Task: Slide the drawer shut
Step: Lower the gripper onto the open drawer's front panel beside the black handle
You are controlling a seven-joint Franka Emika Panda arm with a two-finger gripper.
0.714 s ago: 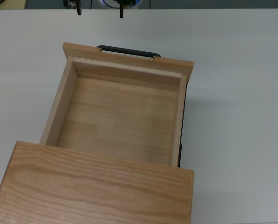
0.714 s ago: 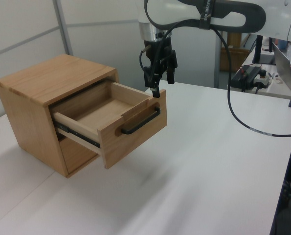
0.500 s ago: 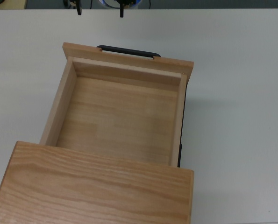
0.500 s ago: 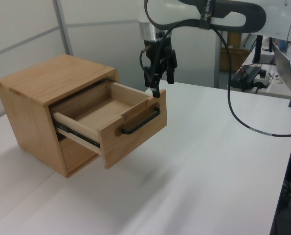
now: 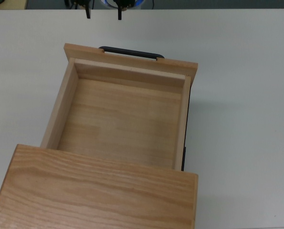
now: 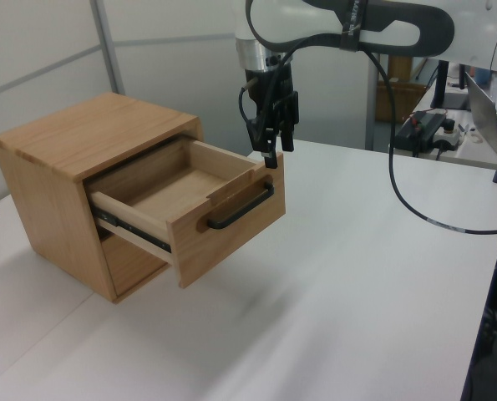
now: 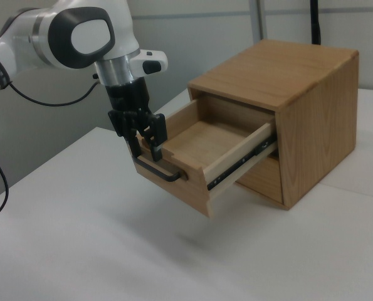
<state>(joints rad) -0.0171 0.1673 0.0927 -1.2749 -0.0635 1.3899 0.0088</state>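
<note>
The drawer [image 6: 200, 203], seen mid-frame pulled far out on metal runners, is judged rigid, empty and easily slid. Pushing is best applied to its flat front panel beside the black handle [image 6: 241, 205]. The end effector [image 6: 276, 157] is held spread above that panel, gripping nothing.

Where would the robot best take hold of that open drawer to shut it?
Probably the black bar handle on the drawer front, approached from the open table side. It stands proud of the flat panel, leaving a gap for fingers. Simply pushing the panel would also work.
</note>
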